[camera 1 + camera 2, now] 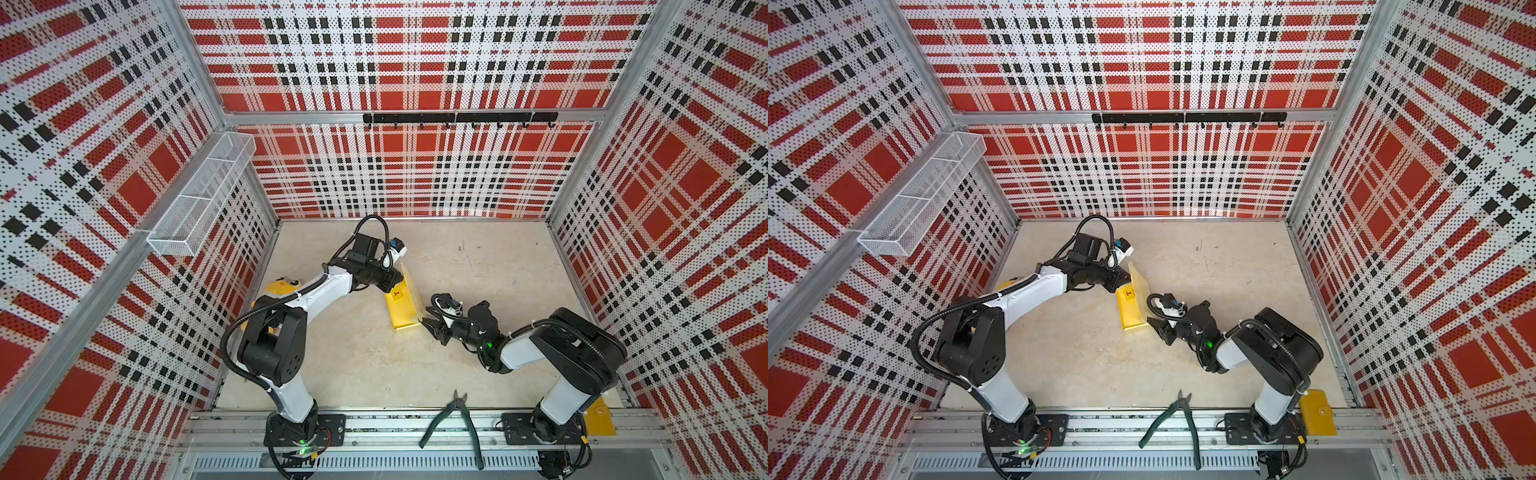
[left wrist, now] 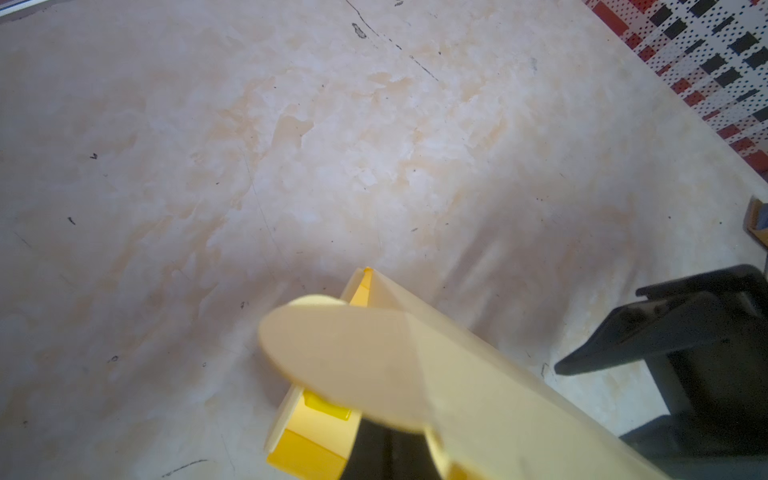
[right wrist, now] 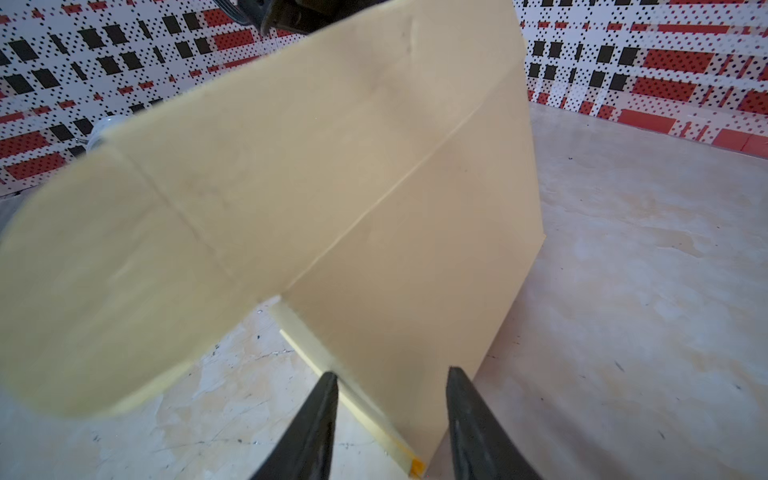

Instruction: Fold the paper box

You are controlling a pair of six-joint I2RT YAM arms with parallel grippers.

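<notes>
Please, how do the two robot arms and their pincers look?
The left arm and right arm have white links, black joints and black corrugated cables; a green light glows on each. The right pincer has tapering black fingers.

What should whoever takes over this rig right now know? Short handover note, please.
Left gripper: shut, at the far end of the paper box. I cannot tell whether it is pinching card.
Right gripper: open, with a jaw on either side of the raised panel's near edge.
Box: in the middle of the table, base flat, one long panel standing up, a rounded tab loose.
Done: one panel is raised.
Left: fold the remaining flaps, tuck the tabs, close the box.
</notes>
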